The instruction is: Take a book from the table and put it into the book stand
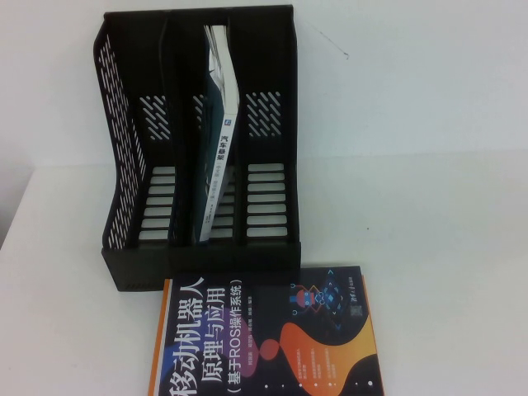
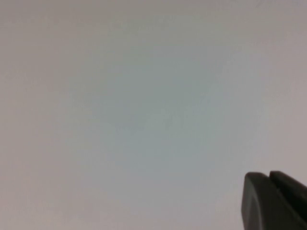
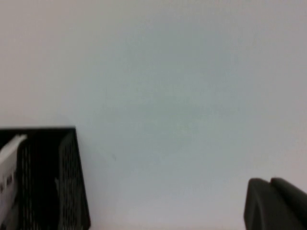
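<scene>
The left tool (image 2: 273, 201) does not appear in the high view; its own wrist view gives only a dark corner of it over bare white table (image 2: 144, 96), but it is closed, and it seems parked off to the left with nothing near it.

On the table's left-centre stands the book stand (image 1: 124, 181), a black three-slot rack with slanted, perforated sides, its open front facing the robot. The left slot looks empty. In the middle slot a thin dark-teal book (image 1: 216, 165) with a white spine leans to one side, likely because nothing fills the slot to hold it upright. The right slot also looks empty, so two slots appear free for the job.

Just in front of the stand, lying flat with its cover up, is the book (image 1: 264, 338): dark cover, large white Chinese title, orange and purple shapes. Its far edge sits at the foot of the stand, probably so that the lift into a slot is short. It is not yet picked up.

The right tool (image 3: 276, 203) is likewise outside the high view. Its wrist view shows a dark corner of it, with one corner of the stand some way off; it is closed. The book shows in neither wrist view, so both tools appear well apart from it.
</scene>
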